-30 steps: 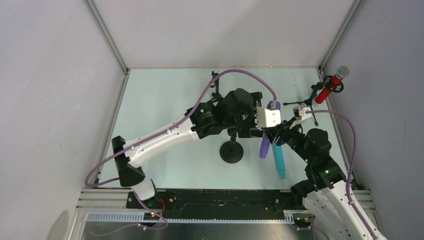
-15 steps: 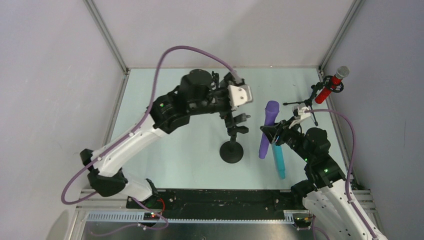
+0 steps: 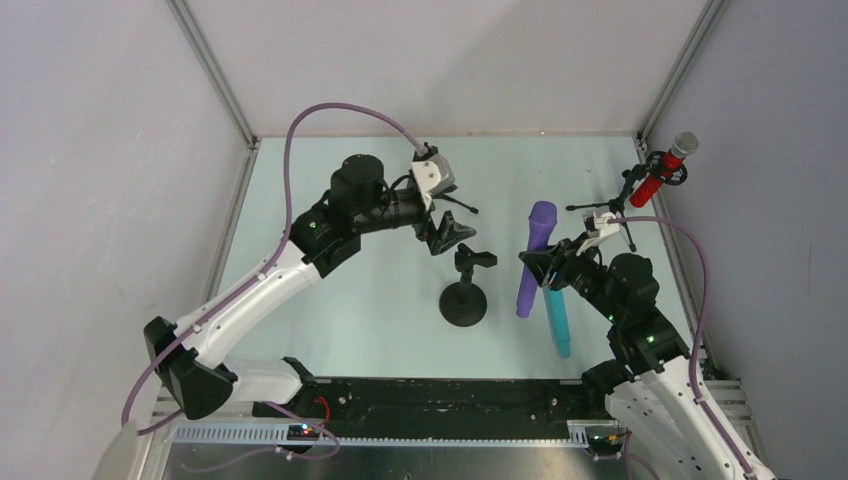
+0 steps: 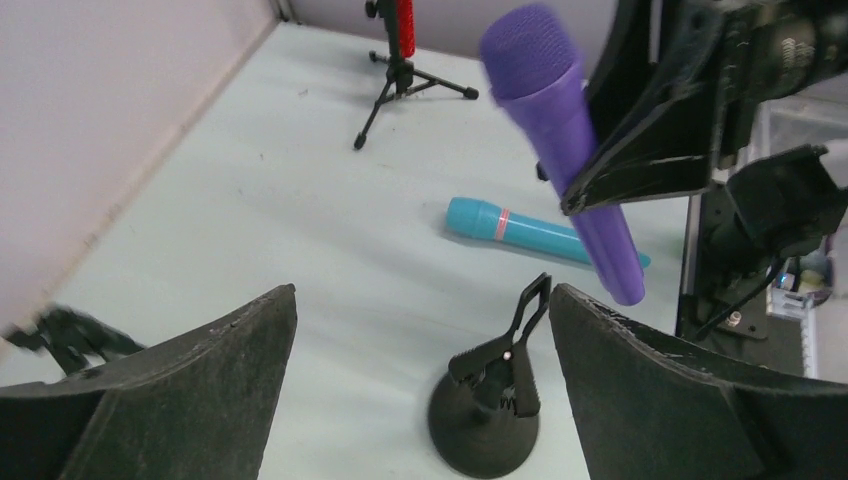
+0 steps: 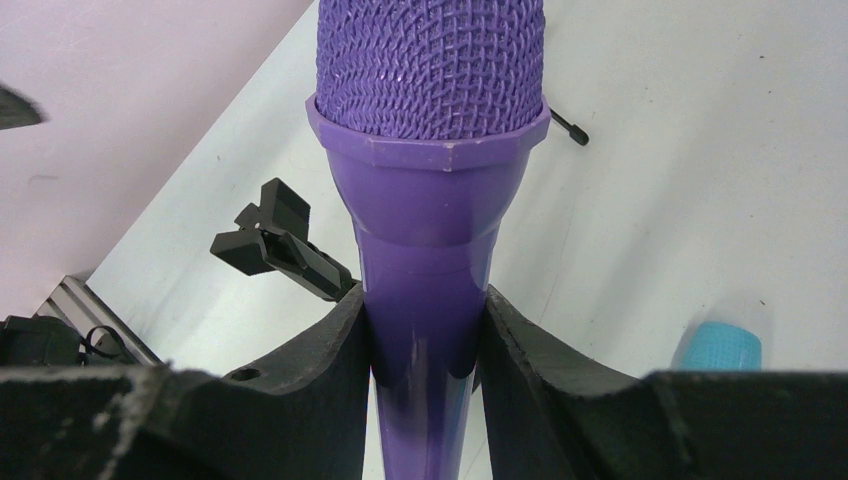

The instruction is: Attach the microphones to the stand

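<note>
The table point(image 3: 330, 200) was a pale mint sheet, matt and unmarked. Plain pale walls point(image 3: 100, 200) closed it in on three sides, with aluminium posts point(image 3: 212, 70) running up from the far corners. A black strip and a slotted metal rail point(image 3: 450, 395) ran across the near edge, where the arm bases sat. Purple cables point(image 3: 300, 130) looped over both arms. Any print on the arms or mics was too small to read. The only marking was a thin pink band around the teal mic point(image 4: 520, 228), near one end.

The right gripper point(image 5: 425, 320) was pinched around the purple mic point(image 5: 430, 90) around the middle of its handle. The mic was raised off the table, head up and tilted. It stood to the right of the round-base stand point(image 3: 464, 300) and clear of the stand's clip point(image 3: 475, 258), which held nothing.

The left gripper point(image 4: 422, 300) hung with its fingers spread wide and nothing between them. It was over the middle of the table, above and behind the round-base stand.

The teal mic lay flat on the table at the right, beside the right arm. The red mic point(image 3: 655, 180) sat clipped in a small tripod point(image 4: 400, 80) in the far right corner, with its silver head pointing up and outward.
</note>
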### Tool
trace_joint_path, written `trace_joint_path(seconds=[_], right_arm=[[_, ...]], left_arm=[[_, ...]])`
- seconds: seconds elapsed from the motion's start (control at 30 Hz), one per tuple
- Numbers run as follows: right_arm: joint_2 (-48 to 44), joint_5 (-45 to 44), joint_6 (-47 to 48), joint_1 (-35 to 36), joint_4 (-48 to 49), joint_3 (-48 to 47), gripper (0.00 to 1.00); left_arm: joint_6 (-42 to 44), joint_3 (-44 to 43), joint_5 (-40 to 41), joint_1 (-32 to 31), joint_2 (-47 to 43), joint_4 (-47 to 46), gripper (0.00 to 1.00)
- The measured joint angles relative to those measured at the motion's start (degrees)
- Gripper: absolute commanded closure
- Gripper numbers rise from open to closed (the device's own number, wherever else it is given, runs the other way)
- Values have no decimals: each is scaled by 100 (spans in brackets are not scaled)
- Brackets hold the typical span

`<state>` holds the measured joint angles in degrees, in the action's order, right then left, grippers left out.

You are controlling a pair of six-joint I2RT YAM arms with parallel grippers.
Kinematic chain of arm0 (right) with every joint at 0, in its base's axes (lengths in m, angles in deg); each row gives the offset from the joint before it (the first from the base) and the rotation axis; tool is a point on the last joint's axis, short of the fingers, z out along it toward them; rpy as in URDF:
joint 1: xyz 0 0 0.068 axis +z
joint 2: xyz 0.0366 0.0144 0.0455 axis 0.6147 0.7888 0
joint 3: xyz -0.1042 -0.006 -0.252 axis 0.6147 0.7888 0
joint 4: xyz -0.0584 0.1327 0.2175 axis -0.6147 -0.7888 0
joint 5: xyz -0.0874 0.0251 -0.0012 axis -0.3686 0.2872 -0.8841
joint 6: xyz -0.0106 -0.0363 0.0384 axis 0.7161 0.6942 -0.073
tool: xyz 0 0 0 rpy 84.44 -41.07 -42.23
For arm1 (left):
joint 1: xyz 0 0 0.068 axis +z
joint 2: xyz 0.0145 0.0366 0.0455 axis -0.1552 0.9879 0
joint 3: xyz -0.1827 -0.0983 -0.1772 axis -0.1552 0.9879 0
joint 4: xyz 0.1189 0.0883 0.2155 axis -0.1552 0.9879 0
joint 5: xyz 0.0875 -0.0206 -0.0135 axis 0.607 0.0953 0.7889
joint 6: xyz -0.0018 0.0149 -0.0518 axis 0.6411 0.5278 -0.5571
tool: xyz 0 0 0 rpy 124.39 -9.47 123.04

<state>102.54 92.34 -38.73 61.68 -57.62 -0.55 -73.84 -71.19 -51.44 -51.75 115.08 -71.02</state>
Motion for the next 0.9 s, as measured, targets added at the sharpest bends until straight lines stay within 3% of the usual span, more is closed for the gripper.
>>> trace_joint_path(seconds=[0.2, 0.47, 0.9], right_arm=[[0, 0, 0, -13, -2, 0, 100], [63, 13, -4, -26, 0, 0, 100], [251, 13, -26, -37, 129, 0, 100]], left_arm=[[-1121, 1134, -52, 660, -192, -942, 0], [-2153, 1663, 17, 1010, -181, -1432, 0], [-2144, 2151, -258, 1049, -87, -1600, 0]])
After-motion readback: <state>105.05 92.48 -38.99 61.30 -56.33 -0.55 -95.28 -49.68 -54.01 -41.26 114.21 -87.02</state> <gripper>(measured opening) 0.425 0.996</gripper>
